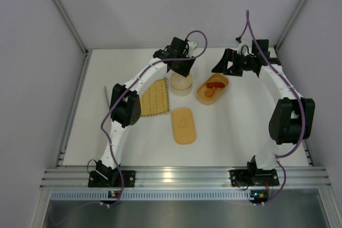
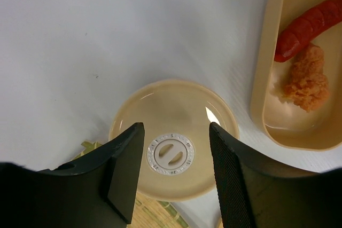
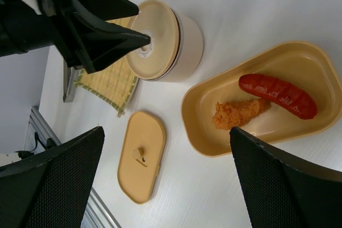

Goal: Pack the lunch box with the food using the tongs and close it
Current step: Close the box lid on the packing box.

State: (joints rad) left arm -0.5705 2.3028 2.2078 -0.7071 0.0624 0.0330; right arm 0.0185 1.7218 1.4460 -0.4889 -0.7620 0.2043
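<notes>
Well right of the left pincer (image 2: 176, 177), lunch box (image 2: 267, 68) lies open.

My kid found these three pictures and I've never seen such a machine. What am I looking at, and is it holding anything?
Two robot arms are bolted at a table's near edge. One picture looks down from above; the other two come from cameras on each wrist. On the table are an open lunch box holding a red sausage and an orange fried piece, its flat lid, a round lidded container and a woven mat. The left pincer hovers part-open over the container's lid; the right pincer is wide open. Neither holds anything.
</notes>
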